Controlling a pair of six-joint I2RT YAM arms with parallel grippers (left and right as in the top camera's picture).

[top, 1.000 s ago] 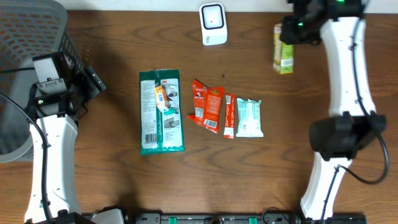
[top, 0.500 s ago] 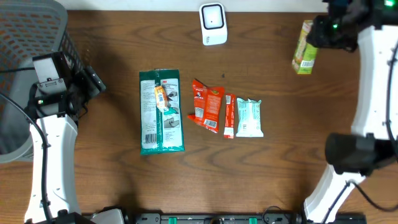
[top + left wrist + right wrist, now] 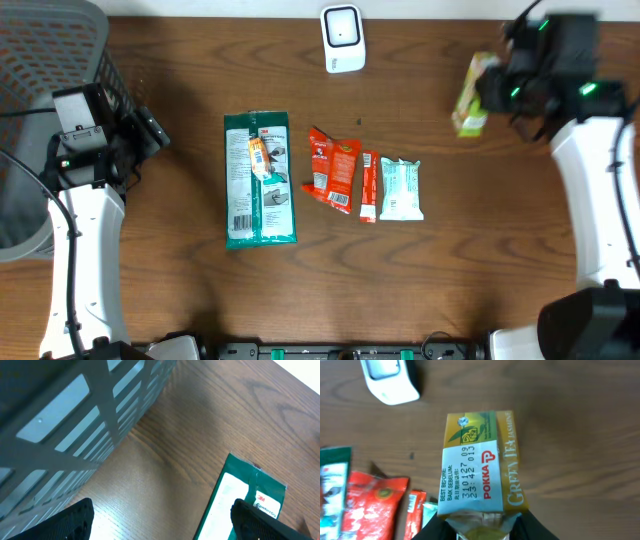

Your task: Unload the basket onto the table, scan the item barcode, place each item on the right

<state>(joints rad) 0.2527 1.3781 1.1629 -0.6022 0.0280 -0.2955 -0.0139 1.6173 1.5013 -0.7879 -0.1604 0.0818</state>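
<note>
Right claw (image 3: 482, 529) grips tea carton (image 3: 479, 467), scanner (image 3: 390, 380) nearby

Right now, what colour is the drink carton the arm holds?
Yellow and green, with a white date panel; the right wrist view shows the carton best.

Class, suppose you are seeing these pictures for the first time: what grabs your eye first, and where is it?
The yellow-green Pokka tea carton, held in the right gripper at the upper right, stands out first. Next come the white scanner at the top edge and the row of packets in the middle.
</note>
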